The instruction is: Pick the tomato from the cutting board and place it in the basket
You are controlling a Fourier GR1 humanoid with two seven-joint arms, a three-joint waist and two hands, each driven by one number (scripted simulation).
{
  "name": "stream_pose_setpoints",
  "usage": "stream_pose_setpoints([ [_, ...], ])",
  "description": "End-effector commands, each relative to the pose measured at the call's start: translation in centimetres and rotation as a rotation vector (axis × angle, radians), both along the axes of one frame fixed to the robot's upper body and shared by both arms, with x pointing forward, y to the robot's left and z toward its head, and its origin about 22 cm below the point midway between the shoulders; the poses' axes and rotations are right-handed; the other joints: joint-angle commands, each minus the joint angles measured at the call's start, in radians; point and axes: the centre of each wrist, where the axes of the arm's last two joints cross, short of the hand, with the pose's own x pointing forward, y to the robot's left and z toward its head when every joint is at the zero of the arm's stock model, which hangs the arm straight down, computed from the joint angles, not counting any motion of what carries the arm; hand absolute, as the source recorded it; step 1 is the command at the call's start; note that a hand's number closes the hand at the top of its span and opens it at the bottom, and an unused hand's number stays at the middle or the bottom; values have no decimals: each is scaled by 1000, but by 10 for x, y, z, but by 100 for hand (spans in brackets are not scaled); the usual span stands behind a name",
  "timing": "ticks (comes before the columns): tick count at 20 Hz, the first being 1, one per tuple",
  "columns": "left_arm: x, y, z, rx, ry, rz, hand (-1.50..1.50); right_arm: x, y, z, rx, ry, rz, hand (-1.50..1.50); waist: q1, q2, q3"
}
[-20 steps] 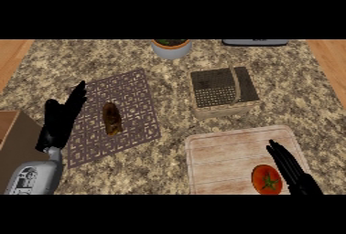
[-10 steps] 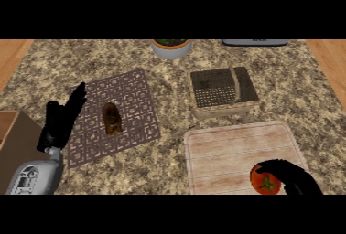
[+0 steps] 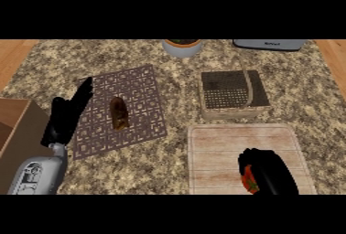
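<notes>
Grasp looks closed now: right hand [image 3: 267, 171] has gone from flat, fingers straight beside the tomato a second ago, to curled over it half a second ago, and now wraps it almost fully. Only a red sliver of tomato [image 3: 248, 179] shows at the hand's left side, with a bit of green at the stem. Tomato is not lifted yet as far as I can tell; it is at the lower middle of the cutting board [image 3: 223, 153], a little further left than before.

Meaning for the task: pick phase is at the closing/closed stage, transport not begun. Next move is probably lift, then carry up the view to the basket [image 3: 233, 93], which stands just beyond the board's far edge, slightly left of the hand. Basket has a handle arching over the right side, so the drop should come in clear of it. Can't judge contact under the palm; tomato is mostly hidden.

Left hand [image 3: 67, 114] unchanged across all three frames: open, fingers straight, holding nothing, resting at the left edge of the patterned mat [image 3: 145, 87]. Dark oblong object [image 3: 119, 113] on the mat untouched; can't identify it. Bowl [image 3: 181, 47] at the far edge of the counter, irrelevant to the path.
</notes>
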Motion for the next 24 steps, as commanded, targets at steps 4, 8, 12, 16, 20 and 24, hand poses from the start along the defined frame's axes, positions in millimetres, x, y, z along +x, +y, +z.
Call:
stream_pose_setpoints([
  [4,7,-17,2,-7,0,-56,0,41,78,39,-175,14,-43,150,62,8,19],
  [8,11,-28,4,-16,-2,-66,0,53,109,66,-28,48,-86,150,60,6,30],
  [12,9,-19,-5,-4,19,-68,0,62,132,110,155,-21,-122,150,71,5,30],
  [16,15,-27,2,-4,16,-80,0,64,147,157,386,-110,-159,150,75,-3,31],
  [20,15,-22,-5,-4,27,-77,0,65,170,213,509,-215,-201,150,70,-10,25],
  [24,22,-26,3,-10,27,-62,0,71,199,263,515,-255,-260,150,57,-15,23],
])
